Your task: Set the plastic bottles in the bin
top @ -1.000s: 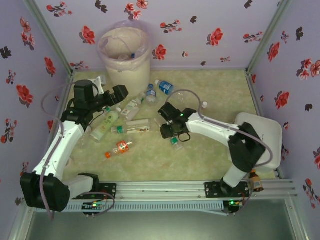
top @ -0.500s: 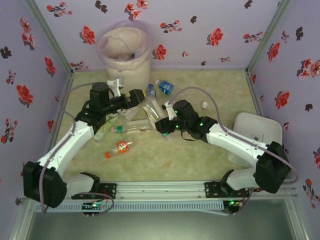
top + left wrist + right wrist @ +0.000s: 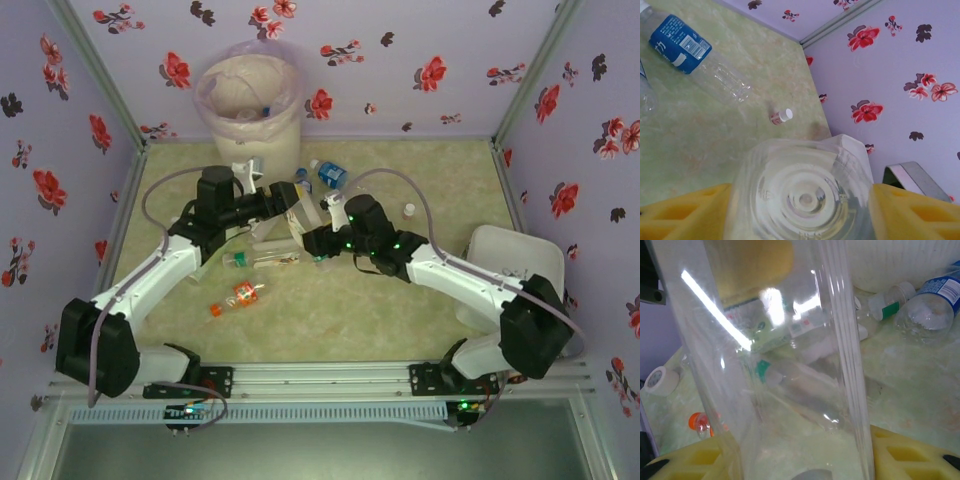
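Nearest the arms, at about 7 o'clock on the table (image 3: 420,310), an orange-capped bottle (image 3: 238,296) lies waiting, and just beyond it a green-capped bottle (image 3: 262,258) lies on its side.

Around the table's middle the two arms meet over one clear bottle (image 3: 299,216). The right claw (image 3: 800,460) is clamped on its body, holding it off the table. The left claw (image 3: 800,215) has its yellow pads pressed against the sides of the bottle's base end. This looks like a handover: the bin stands on the left arm's side, so the left arm has the easier carry.

Past them, at 12 o'clock, a blue-label bottle (image 3: 331,176) lies loose. The bin (image 3: 255,145) stands in the far corner at 11 o'clock, a few bottles showing inside.

A second ago the left claw hung wide open over the pile at 9 o'clock and the right claw sat lower, near the centre. Both have since swung together, and the left has closed in.
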`<action>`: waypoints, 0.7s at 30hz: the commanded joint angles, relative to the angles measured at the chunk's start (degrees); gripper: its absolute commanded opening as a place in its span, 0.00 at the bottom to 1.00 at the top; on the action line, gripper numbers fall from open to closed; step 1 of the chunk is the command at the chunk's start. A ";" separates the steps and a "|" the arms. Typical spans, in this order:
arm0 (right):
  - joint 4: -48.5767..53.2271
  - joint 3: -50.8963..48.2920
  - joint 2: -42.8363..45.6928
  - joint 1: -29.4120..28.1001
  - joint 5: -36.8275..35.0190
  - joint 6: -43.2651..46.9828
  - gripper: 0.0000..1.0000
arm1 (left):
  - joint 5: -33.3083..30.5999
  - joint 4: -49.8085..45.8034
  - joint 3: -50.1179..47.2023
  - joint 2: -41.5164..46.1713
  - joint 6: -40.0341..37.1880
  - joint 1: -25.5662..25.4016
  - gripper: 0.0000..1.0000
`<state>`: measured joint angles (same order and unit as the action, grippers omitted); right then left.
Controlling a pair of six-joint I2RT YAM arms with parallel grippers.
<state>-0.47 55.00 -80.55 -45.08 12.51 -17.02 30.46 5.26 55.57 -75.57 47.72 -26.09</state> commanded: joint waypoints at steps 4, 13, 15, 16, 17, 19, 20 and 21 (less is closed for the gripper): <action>-5.68 1.67 -2.29 1.62 -1.17 1.17 0.43 | 0.76 -1.10 1.45 -1.13 -0.49 -0.22 0.50; -3.05 6.04 -3.83 4.11 -5.33 4.60 0.94 | -0.48 -9.14 12.09 -5.06 -5.30 1.46 0.39; -3.16 5.71 -2.55 5.39 -7.24 4.57 0.99 | -0.44 -11.12 16.15 -5.77 -6.63 2.46 0.38; -3.52 5.16 -1.31 6.19 -8.61 4.45 0.99 | -0.44 -12.30 18.98 -6.13 -7.44 3.05 0.38; -3.82 4.30 -0.05 7.00 -9.92 4.45 0.99 | -0.55 -13.22 21.81 -6.48 -7.85 3.69 0.37; -3.64 2.86 2.52 8.57 -11.41 4.45 0.99 | -0.55 -13.95 27.42 -7.21 -8.10 5.16 0.37; -3.22 2.32 3.76 9.18 -12.14 4.45 0.99 | -0.64 -14.35 30.16 -7.60 -8.52 5.82 0.37; -2.62 1.62 5.12 9.75 -13.20 4.30 0.99 | -1.27 -14.81 33.37 -8.11 -9.00 6.65 0.37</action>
<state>-5.98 58.76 -79.20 -38.35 7.64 -13.87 29.58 -8.16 81.03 -84.51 41.98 -22.59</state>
